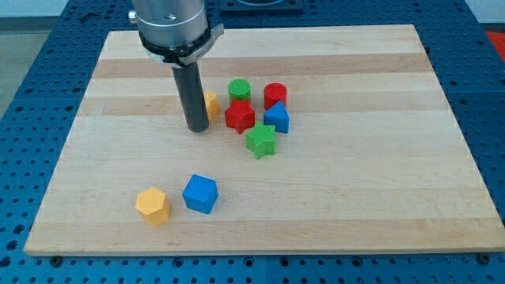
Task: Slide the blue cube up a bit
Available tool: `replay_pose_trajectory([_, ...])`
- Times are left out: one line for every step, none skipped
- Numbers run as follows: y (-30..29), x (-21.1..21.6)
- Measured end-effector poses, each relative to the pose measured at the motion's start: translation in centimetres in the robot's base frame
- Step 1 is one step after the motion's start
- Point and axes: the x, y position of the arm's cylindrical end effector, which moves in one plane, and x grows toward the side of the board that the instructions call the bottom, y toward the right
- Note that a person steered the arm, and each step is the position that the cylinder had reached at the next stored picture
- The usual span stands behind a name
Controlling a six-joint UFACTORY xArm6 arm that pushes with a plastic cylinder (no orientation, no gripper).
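Observation:
The blue cube (200,193) lies on the wooden board (355,197) toward the view's bottom left, next to a yellow hexagonal block (152,206) on its left. My tip (197,127) is a dark rod standing on the board well above the blue cube, toward the view's top, apart from it. The rod partly hides a yellow block (211,102) just to its right.
A cluster sits right of my tip: a green cylinder (239,89), a red cylinder (274,95), a red star (239,117), a blue block (277,118) and a green star (261,140). A blue perforated table surrounds the board.

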Motion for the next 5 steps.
replay_pose_trajectory([0.6,-0.3])
replay_pose_trajectory([1.0,-0.3])
replay_pose_trajectory([1.0,1.6])
replay_pose_trajectory([1.1,6.1])
replay_pose_trajectory([2.5,8.7])
